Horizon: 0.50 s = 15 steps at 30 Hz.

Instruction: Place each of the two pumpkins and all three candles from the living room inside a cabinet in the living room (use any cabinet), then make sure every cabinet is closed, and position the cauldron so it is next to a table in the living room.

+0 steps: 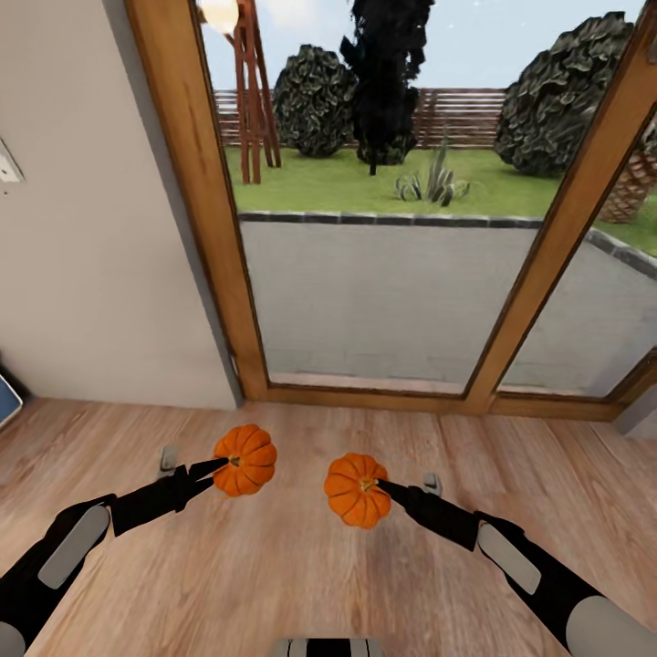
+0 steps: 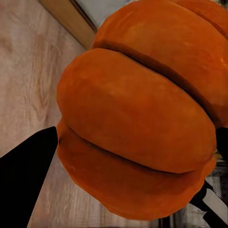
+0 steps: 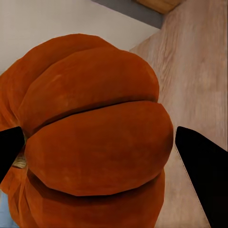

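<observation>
Transport in hand: left end effector (image 1: 212, 473) clamped on one small ribbed orange pumpkin (image 1: 245, 459), right end effector (image 1: 381, 487) clamped on its twin (image 1: 357, 490), both carried above wood-plank floor (image 1: 274, 584) facing glazed patio door (image 1: 383, 274); advise level, steady carriage toward the cabinet.

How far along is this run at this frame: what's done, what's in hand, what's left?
Done: both pumpkins look picked up, clear of the wooden floor. In hand: the left tool grips the left pumpkin, and the right tool grips the right pumpkin, with the robot facing a glass door. Left: stowing the pumpkins and candles, closing cabinets, placing the cauldron; none of that is settled from here.
</observation>
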Tool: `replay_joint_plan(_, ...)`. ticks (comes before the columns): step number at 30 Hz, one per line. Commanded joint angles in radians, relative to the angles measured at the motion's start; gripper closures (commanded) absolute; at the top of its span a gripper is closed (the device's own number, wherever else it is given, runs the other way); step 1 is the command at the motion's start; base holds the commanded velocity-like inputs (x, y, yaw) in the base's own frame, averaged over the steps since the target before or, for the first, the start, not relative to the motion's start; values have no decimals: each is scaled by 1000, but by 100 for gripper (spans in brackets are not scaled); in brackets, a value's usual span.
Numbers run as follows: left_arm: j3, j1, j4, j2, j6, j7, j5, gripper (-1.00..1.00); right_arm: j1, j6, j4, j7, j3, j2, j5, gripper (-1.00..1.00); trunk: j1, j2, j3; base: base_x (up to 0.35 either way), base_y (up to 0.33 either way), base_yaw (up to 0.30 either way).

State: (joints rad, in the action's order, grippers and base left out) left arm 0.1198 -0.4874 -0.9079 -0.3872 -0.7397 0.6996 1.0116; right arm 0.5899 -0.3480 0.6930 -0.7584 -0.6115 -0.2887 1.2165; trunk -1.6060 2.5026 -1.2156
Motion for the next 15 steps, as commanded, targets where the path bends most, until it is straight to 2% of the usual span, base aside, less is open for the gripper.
replay_joint_plan(1, 1, 0, -1, -1, -10, 0, 16, 100, 1, -8, 0, -1, -4, -1, 14, 100, 0, 0, -1, 0, 0, -269)
replay_joint_plan(15, 1, 0, 0, -1, -9, 0, 16, 100, 2, -7, -2, 1, -4, -1, 14, 100, 0, 0, -7, 0, 0, -270)
